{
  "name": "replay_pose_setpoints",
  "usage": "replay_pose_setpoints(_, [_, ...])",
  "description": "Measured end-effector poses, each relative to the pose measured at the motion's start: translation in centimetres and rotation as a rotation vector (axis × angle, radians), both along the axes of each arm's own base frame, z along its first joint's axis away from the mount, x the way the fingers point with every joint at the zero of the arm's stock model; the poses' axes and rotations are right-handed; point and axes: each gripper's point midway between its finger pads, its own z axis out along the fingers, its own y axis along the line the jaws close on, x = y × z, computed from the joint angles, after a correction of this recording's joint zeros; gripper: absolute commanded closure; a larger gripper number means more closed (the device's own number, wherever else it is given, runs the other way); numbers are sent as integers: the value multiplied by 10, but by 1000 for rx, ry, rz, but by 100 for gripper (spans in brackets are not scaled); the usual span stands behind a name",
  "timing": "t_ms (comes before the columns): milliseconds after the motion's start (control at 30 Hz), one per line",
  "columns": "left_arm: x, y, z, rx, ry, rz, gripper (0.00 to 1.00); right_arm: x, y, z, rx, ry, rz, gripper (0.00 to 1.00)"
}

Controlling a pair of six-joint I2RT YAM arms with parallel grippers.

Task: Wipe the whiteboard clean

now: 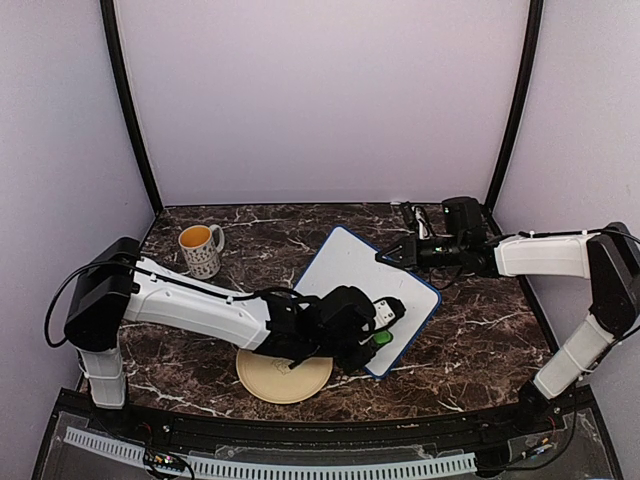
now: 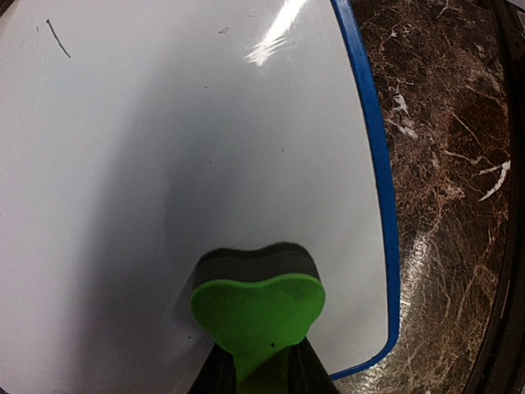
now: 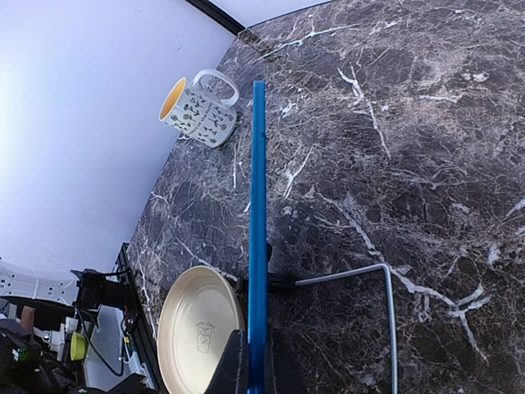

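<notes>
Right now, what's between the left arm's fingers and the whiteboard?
A green heart-shaped eraser, gripped by the left fingers, sits on the whiteboard; the left wrist view shows it.

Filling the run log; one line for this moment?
left gripper: holds eraser on whiteboard | right gripper: clamps whiteboard edge | small marks visible

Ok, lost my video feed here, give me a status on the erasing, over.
Left gripper shut on green eraser, on the whiteboard. Right gripper clamps the board's edge. One small stroke remains; nothing blocking.

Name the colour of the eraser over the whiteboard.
Bright green top over a dark grey pad; the eraser shows best in the left wrist view.
</notes>
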Motion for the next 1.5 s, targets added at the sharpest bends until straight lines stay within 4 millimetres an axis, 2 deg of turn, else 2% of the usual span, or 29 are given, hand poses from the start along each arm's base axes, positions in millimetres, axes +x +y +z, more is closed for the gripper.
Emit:
replay_pose_setpoints(233, [7,1,2,13,15,17,99,0,0,0,1,-2,0,100])
replay_pose_setpoints(367, [30,12,7,-13,45,79,99,0,0,1,1,-3,0,100])
replay_pose_setpoints(467, [61,33,14,-34,50,167,99,0,0,1,2,-2,-1,100])
replay_pose_setpoints(567, [92,62,14,-45,54,266,99,0,0,0,1,-2,-1,100])
replay_pose_setpoints(800, [133,115,3,-75,101,409,99,0,0,0,0,0,-2,100])
replay_pose_setpoints(967, [152,132,3,-113,125,454,99,0,0,0,-1,1,-3,100])
replay_pose_setpoints(1100, [147,126,3,-119,114,426,99,0,0,0,-1,2,-4,100])
replay_pose_setpoints(1200, [130,109,4,-111,89,364,99,0,0,0,-1,1,-3,100])
replay_pose_setpoints(1400, [58,33,12,-107,68,131,99,0,0,0,0,0,-3,100])
replay_pose_setpoints(1500, [28,0,16,-102,73,40,99,0,0,0,0,-2,-3,100])
